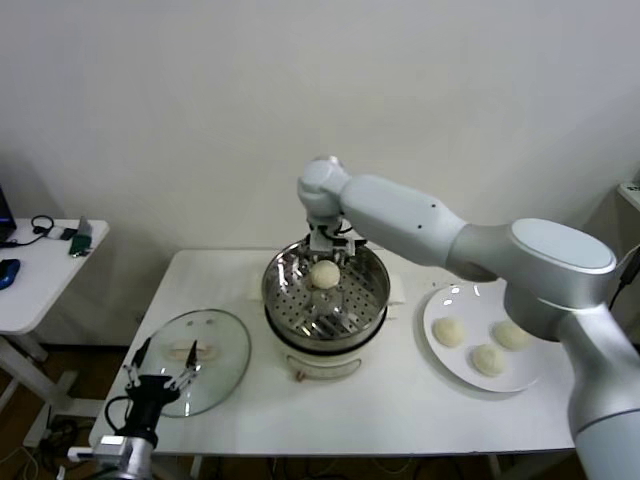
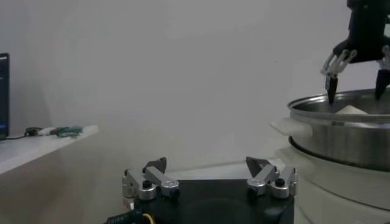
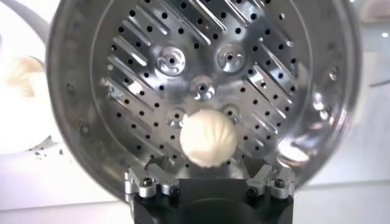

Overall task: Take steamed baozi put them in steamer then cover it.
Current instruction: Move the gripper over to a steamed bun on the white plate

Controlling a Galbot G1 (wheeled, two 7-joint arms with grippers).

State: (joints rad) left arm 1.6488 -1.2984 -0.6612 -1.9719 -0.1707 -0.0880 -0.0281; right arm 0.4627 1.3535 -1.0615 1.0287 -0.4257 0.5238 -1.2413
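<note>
The steamer (image 1: 372, 300), a shiny steel pot on a white base, stands mid-table with a perforated tray (image 3: 183, 61). One steamed baozi (image 1: 324, 273) (image 3: 208, 137) is on the tray's far side. My right gripper (image 1: 326, 250) (image 3: 208, 165) hovers just above it, open, its fingers apart on either side and not touching it. Three more baozi (image 1: 448, 332) (image 1: 488, 359) (image 1: 511, 334) lie on a white plate (image 1: 437, 305) to the right. The cover (image 1: 215, 340), a glass lid with a white handle (image 1: 190, 351), lies flat at front left. My left gripper (image 1: 160, 365) (image 2: 206, 162) waits open over it.
A small white side table (image 1: 40, 270) with cables and gadgets stands to the left, apart from the work table. The right arm reaches across the table's back from the right. The steamer wall (image 2: 341, 131) rises well to the right of the left gripper.
</note>
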